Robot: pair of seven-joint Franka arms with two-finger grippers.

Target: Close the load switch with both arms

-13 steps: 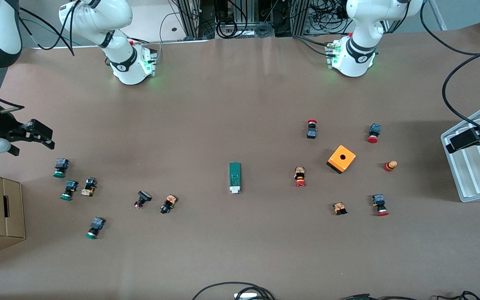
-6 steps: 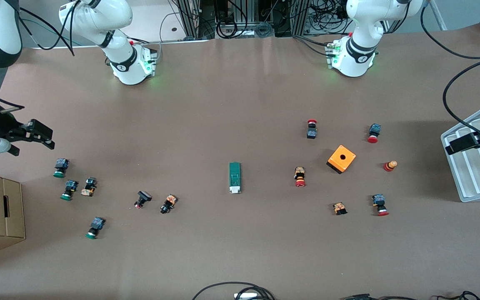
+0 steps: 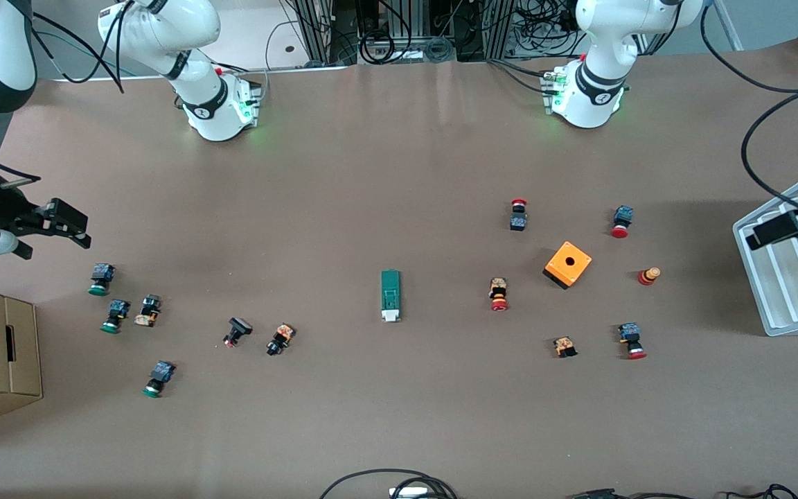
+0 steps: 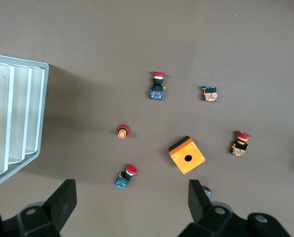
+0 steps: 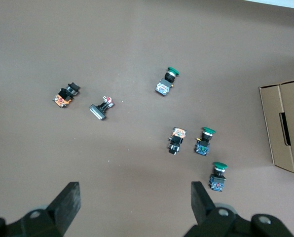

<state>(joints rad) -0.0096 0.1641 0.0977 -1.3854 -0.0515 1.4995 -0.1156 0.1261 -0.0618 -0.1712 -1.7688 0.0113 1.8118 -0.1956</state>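
**A:** Which step is in hand?

**B:** The opening one, I'd judge. Neither arm has reached the small narrow green rectangular load switch (image 3: 390,296). It lies alone near the middle of the brown paper-covered counter (image 3: 399,173), well apart from both arms. Scattered small push buttons lie toward each end.

**A:** And the pincers?

**B:** The left pincer (image 3: 754,239) hovers at the left arm's end of the counter, over the edge of the white ribbed plastic tray (image 3: 787,305). Its wrist view shows the fingers (image 4: 63,197) spread wide with nothing between them. The right pincer (image 3: 75,227) hangs over the right arm's end, above the green-capped buttons. It is just as wide apart (image 5: 134,197) and just as empty.

**A:** How does the switch lie?

**B:** Flat. Its long axis runs from the robots' bases toward the front camera. The white sliding piece is at the end nearer that camera, and the green body points back toward the bases.

**A:** So what does the next move call for?

**B:** Both arms have to travel inward to the middle. My guess is that one pincer steadies the green body across its narrow width. The other then meets the white end and pushes it along the long axis. The orange box with a hole (image 3: 568,264) and the nearest red button are close to the left arm's likely path, so it should come in above them.
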